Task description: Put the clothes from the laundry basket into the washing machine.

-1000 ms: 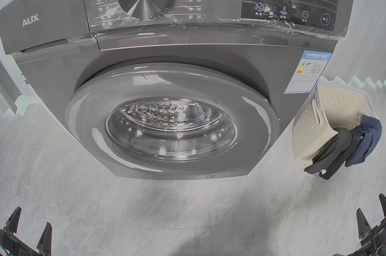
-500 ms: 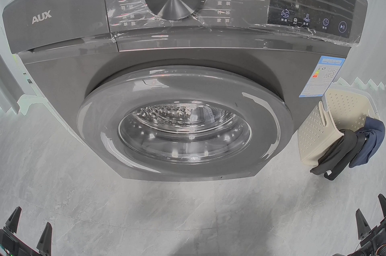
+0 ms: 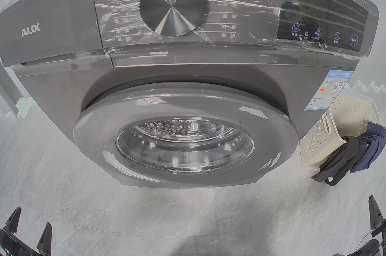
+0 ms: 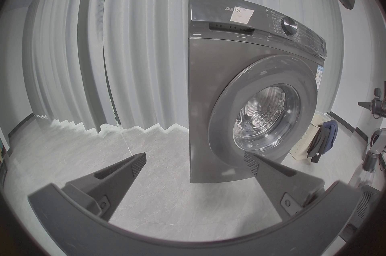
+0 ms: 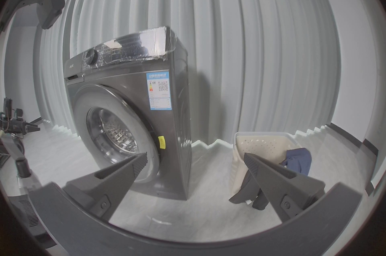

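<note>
**Door Shut, Clothes Waiting in the Basket**

Head view: the big grey washing machine (image 3: 193, 80) stands right in front of the robot. Its round door (image 3: 100, 128) is shut. On the robot's right, just beside the machine, a cream basket (image 3: 354, 112) sits on the floor (image 3: 161, 212). A dark grey cloth (image 3: 335, 160) and a blue cloth (image 3: 372, 144) hang over its front rim, touching each other. The left gripper (image 3: 30, 224) is low down, well apart from the machine.

Left wrist view: the left gripper (image 4: 195, 154) has its fingers spread wide and holds nothing. The machine (image 4: 209, 108) stands ahead of it, and the basket (image 4: 299, 150) is on the machine's far side.

Right wrist view: the right gripper (image 5: 195, 156) is wide open too, with nothing in it. The basket (image 5: 257, 144) is close ahead, with the blue cloth (image 5: 297, 160) on its rim and the dark grey cloth (image 5: 241, 194) hanging down the front.

I think the door comes first, because nothing can go in while it is shut. It should swing all the way open so it is not in the way. The right gripper is nearer the basket, so it looks best for the clothes. It should pinch a cloth where it bunches on the rim and lift it straight up, so the light basket does not tip.
</note>
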